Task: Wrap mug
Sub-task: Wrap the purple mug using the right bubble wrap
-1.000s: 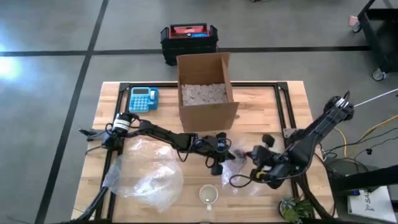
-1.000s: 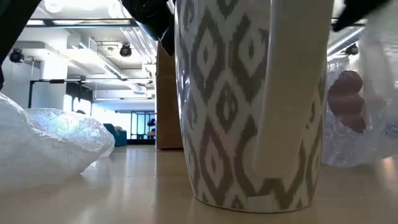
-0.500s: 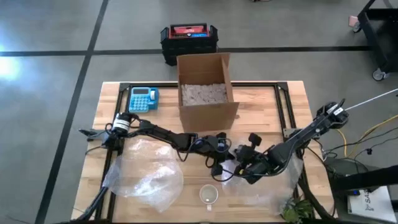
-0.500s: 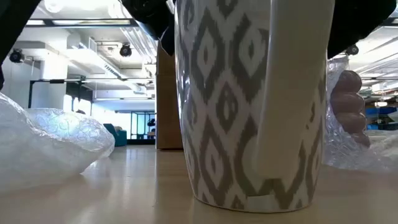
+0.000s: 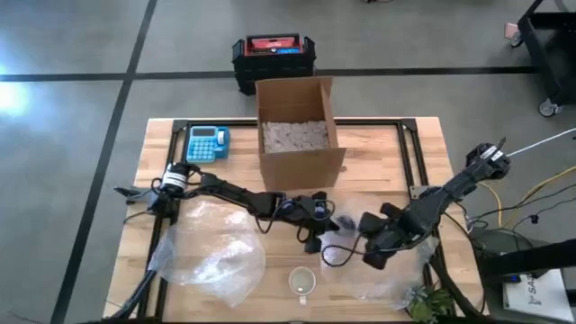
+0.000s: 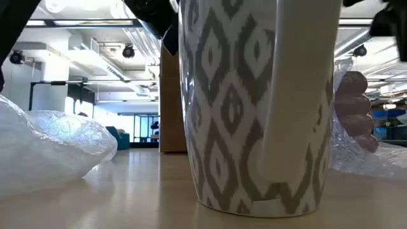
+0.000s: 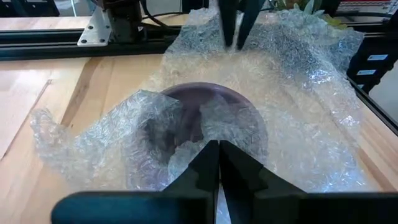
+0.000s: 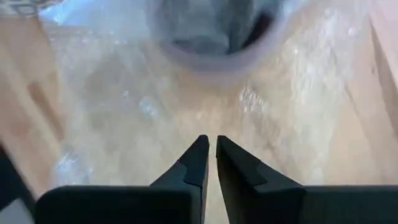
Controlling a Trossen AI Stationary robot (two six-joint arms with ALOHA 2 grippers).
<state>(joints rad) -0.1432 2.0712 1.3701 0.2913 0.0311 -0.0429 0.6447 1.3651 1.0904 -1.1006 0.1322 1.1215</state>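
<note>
- High view: left gripper [image 5: 317,236] reaches to mid-table, just in front of the box [image 5: 297,126], fingers pinched on the edge of the wrap [image 5: 373,270].
- Right gripper [image 5: 371,252] sits just beside it on the same wrap; this view does not settle its fingers.
- Purple mug [image 5: 345,222] stands between the two grippers, mostly hidden by wrap and arms.
- A patterned mug [image 5: 302,282] stands alone near the front edge, apart from both grippers.
- Loose bubble wrap [image 5: 211,247] lies bunched on the table's left half; calculator [image 5: 207,142] near the back left; black crate [image 5: 274,56] on the floor behind the table [image 5: 378,148].
- Low view: patterned mug [image 6: 257,105] fills the frame, upright, handle toward the camera. Purple mug [image 6: 353,108] peeks out behind it under wrap [image 6: 365,152]. Loose wrap [image 6: 54,143] heaps on the other side.
- Left wrist view: fingers [image 7: 205,168] closed together on a fold of wrap [image 7: 298,93]; purple mug [image 7: 199,115] stands upright, mouth facing up, half covered. The other arm's fingers come down onto the wrap beyond it.
- Right wrist view: fingers [image 8: 199,163] nearly closed with a thin gap, hanging over the wrap [image 8: 161,112]; nothing seen between them. Mug [image 8: 217,34] rim ahead, blurred.
</note>
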